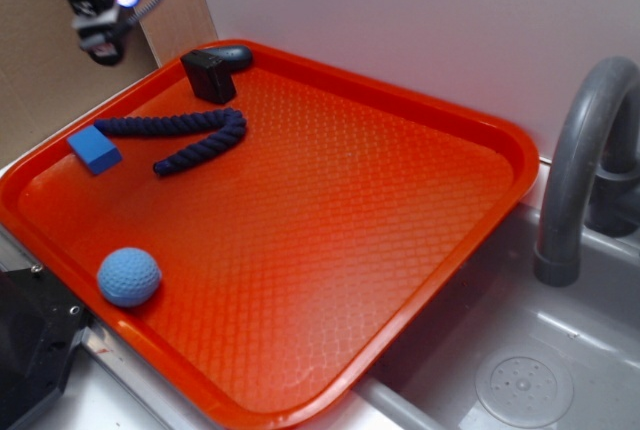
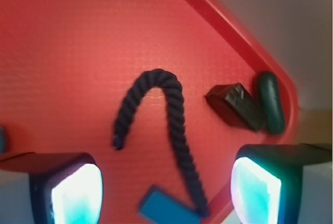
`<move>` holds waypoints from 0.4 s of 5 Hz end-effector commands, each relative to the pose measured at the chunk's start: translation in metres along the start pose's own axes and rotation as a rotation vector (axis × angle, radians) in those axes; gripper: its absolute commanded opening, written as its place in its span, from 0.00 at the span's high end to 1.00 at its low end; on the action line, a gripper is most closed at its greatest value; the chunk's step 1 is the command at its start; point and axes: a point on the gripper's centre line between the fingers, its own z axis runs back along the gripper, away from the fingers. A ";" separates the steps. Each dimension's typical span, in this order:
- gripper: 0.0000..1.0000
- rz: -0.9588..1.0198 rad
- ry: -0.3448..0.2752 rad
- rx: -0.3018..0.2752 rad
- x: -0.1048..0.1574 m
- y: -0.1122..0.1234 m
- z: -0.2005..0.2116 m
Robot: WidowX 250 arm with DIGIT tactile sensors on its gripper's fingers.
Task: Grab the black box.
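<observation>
Glowing fingertips (image 2: 78, 195) fill the bottom of my wrist view, one at each lower corner with the blue block and the rope's end on the tray between them, so the tool (image 2: 166, 193) is spread wide and holds nothing; in the exterior view it hangs high above the tray's far left corner (image 1: 100, 0). From the wrist view the black box (image 2: 234, 107) sits at about 2 o'clock, tight against the dark grey rounded piece (image 2: 271, 101) near the tray rim (image 2: 237, 31). The rope (image 2: 174, 125) curls at centre, with the blue block (image 2: 164, 211) at 6 o'clock. I would shift toward 2 o'clock until the box is centred between the fingers, turn the wrist so they close across its free faces rather than the side touching the grey piece, then descend straight. I judge the rim and that neighbour the main risks.
</observation>
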 end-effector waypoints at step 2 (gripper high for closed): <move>0.00 -0.126 -0.109 -0.039 -0.003 0.055 -0.043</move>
